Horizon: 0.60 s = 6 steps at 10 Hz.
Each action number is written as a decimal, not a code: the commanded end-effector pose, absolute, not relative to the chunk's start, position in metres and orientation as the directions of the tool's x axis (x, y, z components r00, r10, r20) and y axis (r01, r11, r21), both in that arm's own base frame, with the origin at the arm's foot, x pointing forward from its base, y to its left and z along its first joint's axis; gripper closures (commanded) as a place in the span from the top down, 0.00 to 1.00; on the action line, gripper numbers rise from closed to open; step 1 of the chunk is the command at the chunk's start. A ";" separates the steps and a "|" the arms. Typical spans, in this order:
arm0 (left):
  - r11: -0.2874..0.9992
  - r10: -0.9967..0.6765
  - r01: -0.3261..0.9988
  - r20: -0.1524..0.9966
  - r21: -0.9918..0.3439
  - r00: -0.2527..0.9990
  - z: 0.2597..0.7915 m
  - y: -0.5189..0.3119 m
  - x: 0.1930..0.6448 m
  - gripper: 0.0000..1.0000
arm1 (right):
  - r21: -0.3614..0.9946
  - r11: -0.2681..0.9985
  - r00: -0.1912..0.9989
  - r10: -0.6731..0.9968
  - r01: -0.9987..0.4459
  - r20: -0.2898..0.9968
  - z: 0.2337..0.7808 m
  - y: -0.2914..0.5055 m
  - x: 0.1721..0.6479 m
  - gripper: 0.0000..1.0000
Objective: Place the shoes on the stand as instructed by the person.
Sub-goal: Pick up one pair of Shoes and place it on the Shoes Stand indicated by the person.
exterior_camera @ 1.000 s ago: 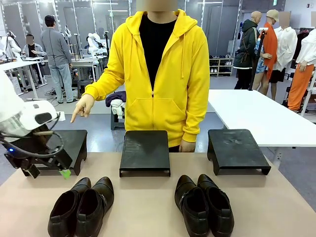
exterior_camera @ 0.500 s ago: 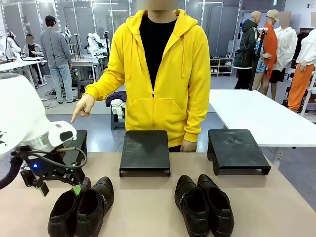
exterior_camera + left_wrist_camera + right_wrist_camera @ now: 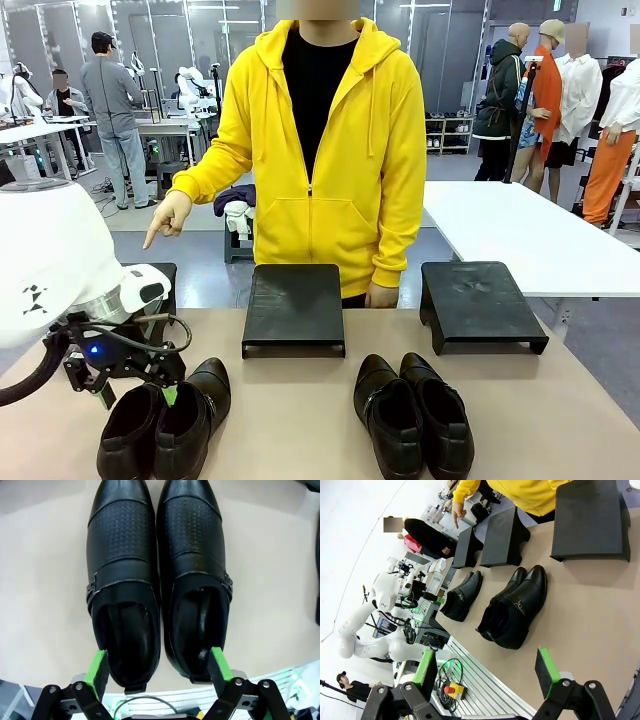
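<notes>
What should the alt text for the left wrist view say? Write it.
The open left gripper hovers at the heel end of a pair of glossy black shoes, its green pads near the pair's outer edges. The shoes lie side by side on a beige table, toes pointing away from the camera.

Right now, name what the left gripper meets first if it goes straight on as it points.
Likely the left pair of shoes, heel ends first; the open fingers line up over the shoes.
</notes>
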<state>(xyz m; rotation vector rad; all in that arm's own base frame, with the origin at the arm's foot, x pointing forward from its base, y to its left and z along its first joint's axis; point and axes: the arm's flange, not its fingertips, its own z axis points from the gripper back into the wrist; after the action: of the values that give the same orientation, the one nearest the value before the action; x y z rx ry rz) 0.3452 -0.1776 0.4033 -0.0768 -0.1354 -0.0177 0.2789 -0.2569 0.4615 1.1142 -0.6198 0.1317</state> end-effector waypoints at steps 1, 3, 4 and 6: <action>0.998 0.004 0.008 0.174 -0.066 0.985 0.366 -0.169 0.323 1.00 | 0.793 0.445 0.816 -0.203 -0.415 0.541 0.462 -0.257 0.279 1.00; 0.999 0.011 -0.004 0.171 -0.046 0.985 0.351 -0.168 0.326 1.00 | 0.793 0.445 0.816 -0.203 -0.415 0.541 0.462 -0.257 0.279 1.00; 0.999 0.019 -0.012 0.161 -0.044 0.987 0.344 -0.169 0.326 1.00 | 0.793 0.445 0.816 -0.203 -0.415 0.541 0.462 -0.257 0.279 1.00; 0.999 0.037 -0.031 0.159 -0.041 0.987 0.327 -0.169 0.322 1.00 | 0.793 0.445 0.816 -0.203 -0.415 0.541 0.462 -0.257 0.279 1.00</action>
<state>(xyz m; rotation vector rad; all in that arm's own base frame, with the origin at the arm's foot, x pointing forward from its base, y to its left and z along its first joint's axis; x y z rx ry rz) 0.3640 -0.1830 0.3585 -0.0566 -0.1228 0.0057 0.2789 -0.2570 0.4614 1.1142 -0.6197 0.1314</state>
